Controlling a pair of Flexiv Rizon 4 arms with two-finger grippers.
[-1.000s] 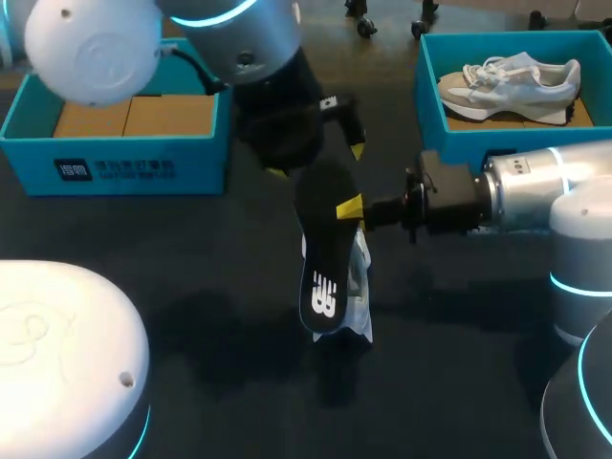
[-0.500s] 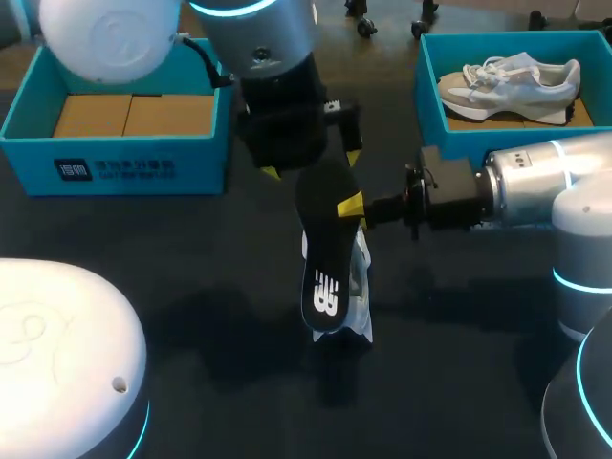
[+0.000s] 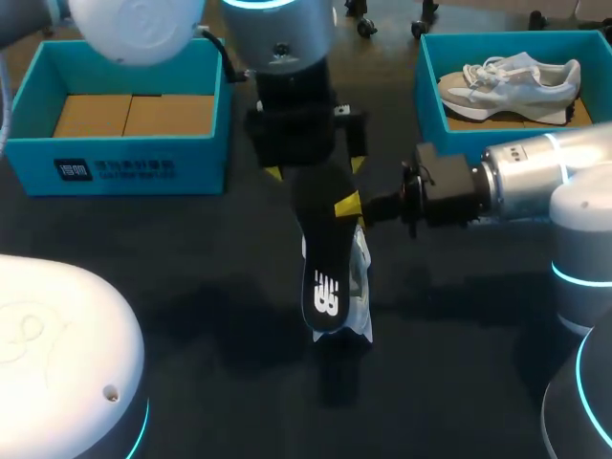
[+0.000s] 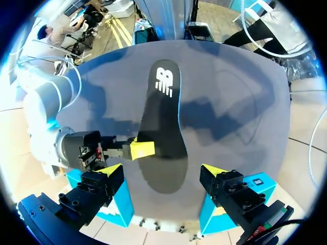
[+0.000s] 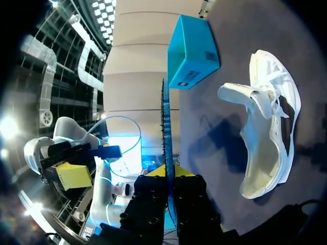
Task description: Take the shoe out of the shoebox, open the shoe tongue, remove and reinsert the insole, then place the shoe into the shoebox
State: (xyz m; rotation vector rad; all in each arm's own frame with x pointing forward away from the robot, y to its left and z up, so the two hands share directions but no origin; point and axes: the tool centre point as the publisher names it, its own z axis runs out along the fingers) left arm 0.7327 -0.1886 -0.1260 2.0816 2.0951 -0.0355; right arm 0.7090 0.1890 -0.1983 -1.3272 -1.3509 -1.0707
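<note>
The table [image 3: 191, 287] is dark, almost black. At its far edge stand two blue boxes, well apart. The left shoebox [image 3: 115, 170] has only brown cardboard inside. The right shoebox [image 3: 430, 107] holds a second shoe [image 3: 512, 81], white and grey, lying on its side.

The white shoe [image 3: 360, 279] lies on the table near the middle, out of both boxes. In the right wrist view it stands on its sole with its open top showing.

Over it is the insole [image 3: 322, 251] — black, with a white mark near the end closest to the robot. It covers most of the shoe in the head view, so only the shoe's right edge peeks out.

The right gripper [image 3: 351, 207] comes in from the right side. Its yellow tips pinch the edge of the insole and hold it tight. In the right wrist view the insole stands thin, on its edge, between the two fingers.

The left gripper [image 4: 161, 171] hangs above the far end of the insole. Its fingers stand wide apart — one on each side of the insole, and they touch nothing.
</note>
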